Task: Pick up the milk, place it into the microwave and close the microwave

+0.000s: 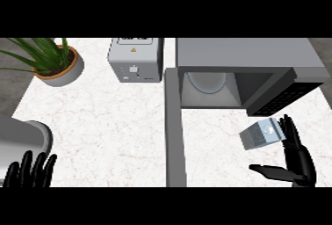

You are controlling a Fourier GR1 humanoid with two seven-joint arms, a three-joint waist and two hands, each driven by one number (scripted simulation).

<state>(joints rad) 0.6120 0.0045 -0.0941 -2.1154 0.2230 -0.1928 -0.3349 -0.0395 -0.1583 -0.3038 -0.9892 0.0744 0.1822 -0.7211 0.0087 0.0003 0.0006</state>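
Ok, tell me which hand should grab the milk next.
The right hand: open, it sits just beside the milk, in front of the open microwave. The left hand rests at the view's lower left.

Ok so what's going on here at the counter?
The robot's right hand is open, fingers straight, right beside the milk carton, which sits tilted on the counter in front of the microwave. The microwave door stands open and the milk is not inside yet. The left hand rests open at the lower left.

White marbled counter (97,123), potted plant (55,61), grey toaster (135,59)
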